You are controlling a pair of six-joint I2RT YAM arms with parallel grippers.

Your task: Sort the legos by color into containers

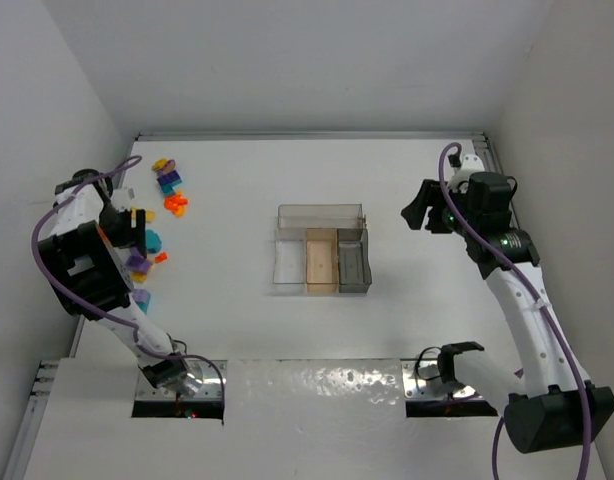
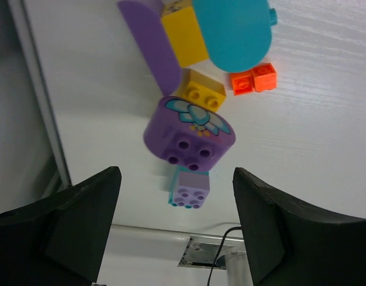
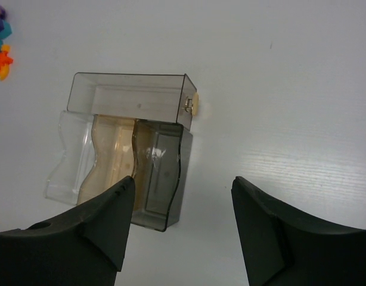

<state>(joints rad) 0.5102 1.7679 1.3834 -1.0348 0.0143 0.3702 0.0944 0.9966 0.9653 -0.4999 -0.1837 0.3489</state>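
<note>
The legos lie in a loose line at the table's far left [image 1: 152, 240]. In the left wrist view I see a round purple brick [image 2: 189, 134] with a butterfly print, a small lilac brick on a teal one [image 2: 190, 187], yellow bricks [image 2: 199, 92], two orange bricks [image 2: 253, 79] and a teal round piece [image 2: 233, 33]. My left gripper [image 2: 177, 232] is open and empty above them, its jaws on either side of the lilac brick; it also shows in the top view [image 1: 125, 228]. The containers [image 1: 320, 250] stand mid-table, empty. My right gripper [image 1: 419, 212] is open and empty, to their right.
More bricks lie at the far left corner [image 1: 167, 180]. The tray has clear [image 3: 67, 158], amber [image 3: 108, 158] and smoke-grey [image 3: 159, 176] bins and one long bin [image 3: 132, 98] behind. The left wall runs close beside the bricks.
</note>
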